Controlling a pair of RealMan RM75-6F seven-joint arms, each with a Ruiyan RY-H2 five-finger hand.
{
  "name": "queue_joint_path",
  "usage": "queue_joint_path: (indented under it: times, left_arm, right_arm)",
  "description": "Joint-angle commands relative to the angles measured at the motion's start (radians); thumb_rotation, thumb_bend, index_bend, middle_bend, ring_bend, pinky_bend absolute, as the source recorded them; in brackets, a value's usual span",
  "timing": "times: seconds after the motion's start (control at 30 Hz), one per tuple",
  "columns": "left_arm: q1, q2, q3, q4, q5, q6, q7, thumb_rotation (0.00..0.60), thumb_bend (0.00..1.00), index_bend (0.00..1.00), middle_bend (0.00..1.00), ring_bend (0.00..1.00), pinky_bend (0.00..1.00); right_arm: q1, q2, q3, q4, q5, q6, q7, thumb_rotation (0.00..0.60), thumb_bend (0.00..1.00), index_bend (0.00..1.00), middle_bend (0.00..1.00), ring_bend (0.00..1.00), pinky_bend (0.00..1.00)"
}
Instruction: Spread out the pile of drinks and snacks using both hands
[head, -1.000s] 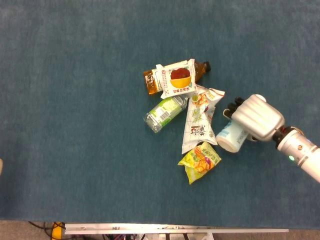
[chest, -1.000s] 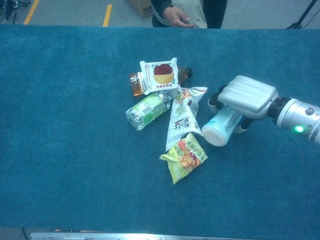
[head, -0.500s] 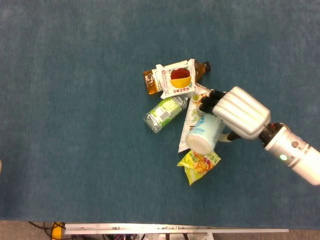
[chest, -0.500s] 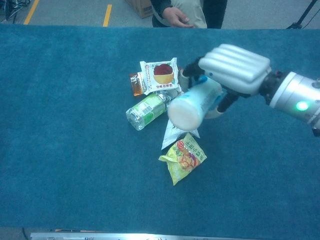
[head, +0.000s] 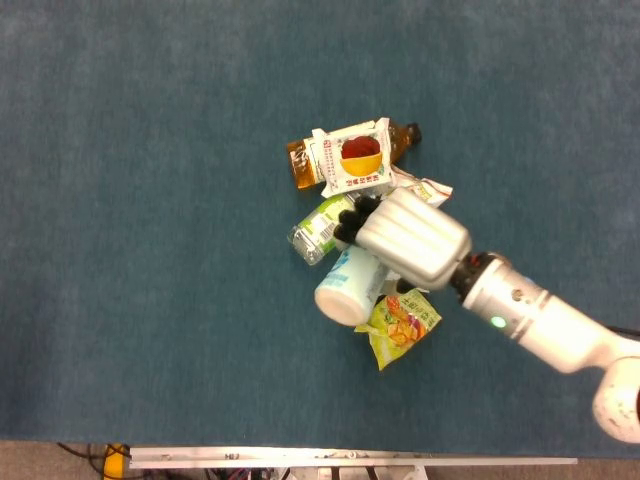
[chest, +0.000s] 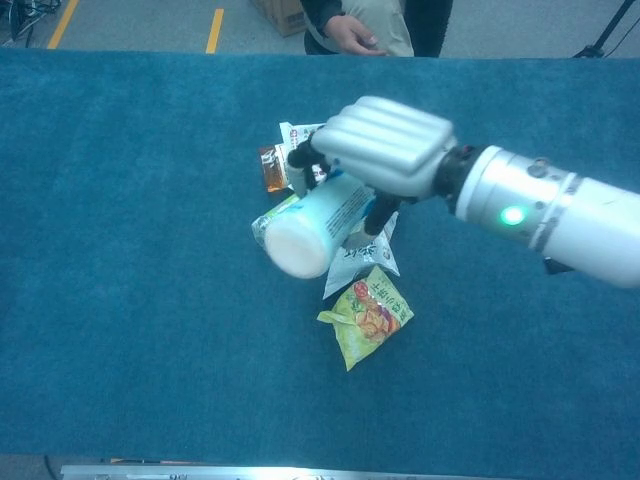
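Observation:
My right hand (head: 410, 236) (chest: 385, 145) grips a white bottle with a pale blue label (head: 347, 287) (chest: 312, 225) and holds it in the air over the pile. Below it lie a green-labelled clear bottle (head: 318, 228) (chest: 266, 216), a long white snack pouch (chest: 360, 255) and a yellow-green snack bag (head: 401, 325) (chest: 367, 314). Further back an amber tea bottle (head: 300, 160) (chest: 269, 167) lies under a white packet with a red picture (head: 352, 157). The hand hides most of the pouch and of the packet in the chest view. My left hand is out of both views.
Blue cloth (head: 150, 250) covers the whole table. A metal rail (head: 350, 461) runs along the near edge. A person (chest: 375, 25) stands beyond the far edge in the chest view.
My right hand has carried the white bottle from the right of the pile leftwards, lifting it over the snack pouch and green bottle. The other items have stayed put.

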Motion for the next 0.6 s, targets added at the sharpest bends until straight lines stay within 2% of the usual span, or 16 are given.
queue_joint_path:
  times: [0.03,0.47,0.6]
  left_arm:
    - [0.001,0.004,0.000,-0.001,0.003,0.002,-0.001,0.600,0.35,0.15,0.19,0.14,0.15]
    - [-0.006,0.012,-0.001,-0.008,0.007,-0.011,0.002,0.600,0.35,0.15,0.19,0.14,0.15]
    - [-0.012,0.012,-0.002,-0.010,0.007,-0.018,0.006,0.600,0.35,0.15,0.19,0.14,0.15]
  right_arm:
    - [0.054,-0.066,-0.003,0.001,0.106,-0.018,-0.120,0.600,0.00,0.71,0.53,0.59,0.79]
    - [0.153,-0.185,-0.061,0.053,0.315,0.033,-0.345,0.600,0.00,0.70,0.50,0.54,0.79]
    - [0.174,-0.197,-0.073,0.059,0.358,0.043,-0.370,0.600,0.00,0.54,0.44,0.47,0.77]
